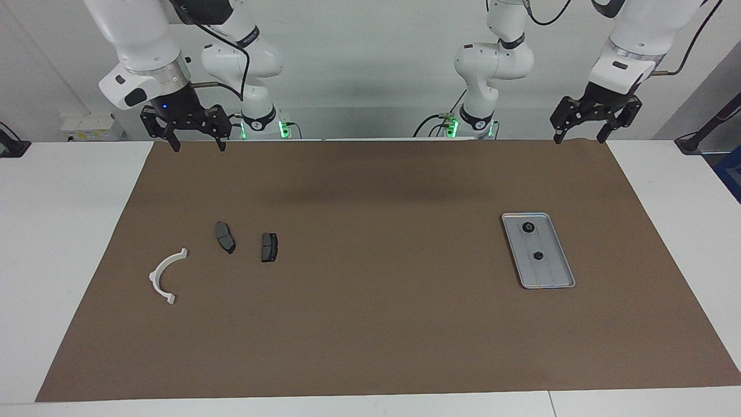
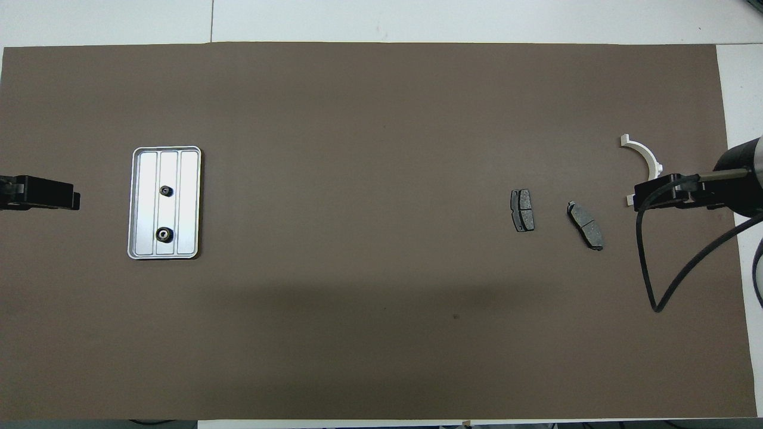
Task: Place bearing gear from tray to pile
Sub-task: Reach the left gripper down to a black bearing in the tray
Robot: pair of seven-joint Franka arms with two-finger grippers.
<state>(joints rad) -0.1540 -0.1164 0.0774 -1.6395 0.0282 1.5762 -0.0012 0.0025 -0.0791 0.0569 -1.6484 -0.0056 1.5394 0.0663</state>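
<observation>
Tray [image 1: 553, 277] holds two bearing gears [image 1: 527, 227]; pile [image 1: 168, 277] lies toward the right arm's end. Left hand [image 1: 580, 139] and right hand [image 1: 197, 143] wait raised, fingers spread, empty.

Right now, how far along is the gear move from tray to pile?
Nothing is done yet: both bearing gears sit in the tray, and the pile holds only the white bracket and two brake pads. Nothing is in hand: the left hand and right hand hang open and empty at opposite ends of the mat. Picking, carrying and placing remain.
</observation>
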